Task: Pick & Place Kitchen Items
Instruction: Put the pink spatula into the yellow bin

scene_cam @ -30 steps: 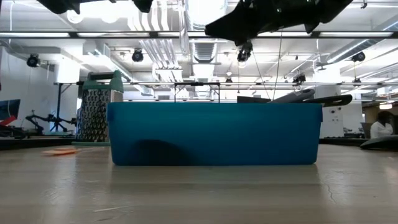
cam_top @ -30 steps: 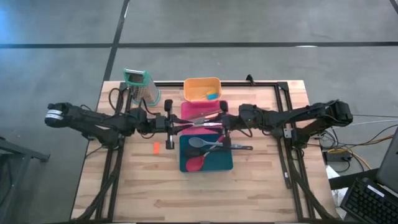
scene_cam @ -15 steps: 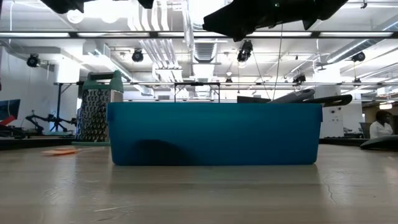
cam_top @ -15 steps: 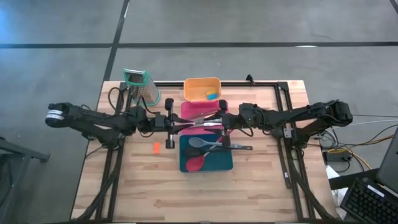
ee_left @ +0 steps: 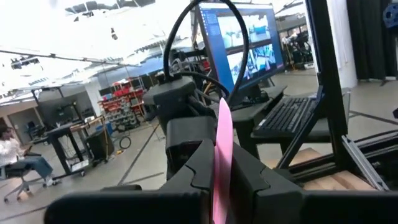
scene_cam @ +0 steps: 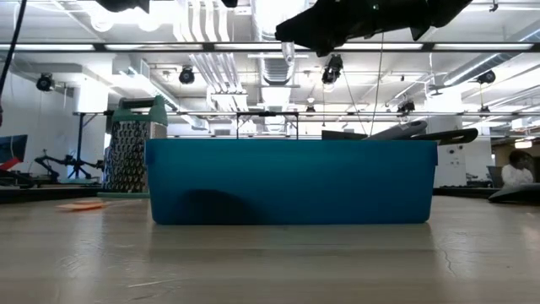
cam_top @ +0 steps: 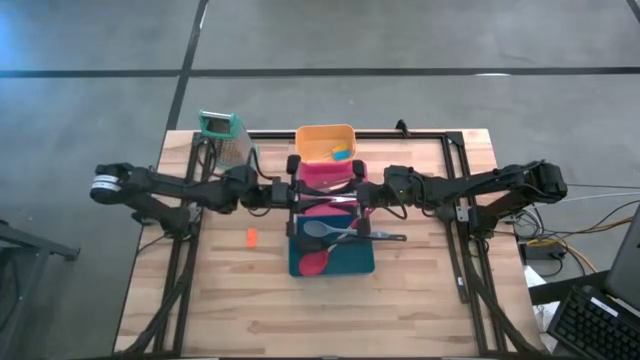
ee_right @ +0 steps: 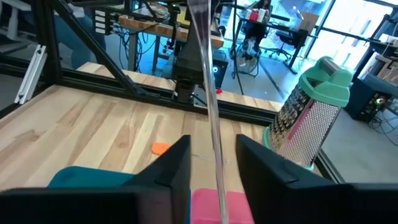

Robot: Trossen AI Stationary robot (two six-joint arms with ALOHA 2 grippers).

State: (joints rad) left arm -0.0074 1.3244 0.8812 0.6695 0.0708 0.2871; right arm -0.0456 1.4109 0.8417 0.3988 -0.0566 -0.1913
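Two sets of jaws are seen nose to nose over the pink tray (cam_top: 322, 176), at the middle of the counter (cam_top: 420, 300). The left gripper (cam_top: 292, 192) is pressed tight on a slim pink piece (ee_left: 221, 149), which is held edge-on and upright between its jaws in the left wrist view. The right gripper (cam_top: 358, 195) is shown with its jaws spread, and a slim pale utensil (ee_right: 210, 118) is seen standing in the gap, clear of the fingers (ee_right: 175, 167) on either side. Whether that utensil is touched lower down cannot be told.

Between the two grippers, from above, a thin pale strip (cam_top: 335, 198) is seen held up in the air over the middle of the pink tray.

Moving outward, three trays are lined up in a row. The orange tray (cam_top: 312, 140) is set farthest back, and small blue and yellow pieces (cam_top: 341, 153) are held in it. The teal tray (cam_top: 365, 262) is placed nearest the front, and a grey spoon (cam_top: 318, 230), a red spoon (cam_top: 312, 263) and a black utensil (cam_top: 378, 237) are laid inside it. In the low view, dark handles (scene_cam: 422, 133) are seen poking over its rim.

A small orange piece (cam_top: 251, 236) is left loose on the counter, beside the teal tray on the left arm's side. The green-topped grater (cam_top: 222, 135) is stood upright at the back, well apart from the trays.
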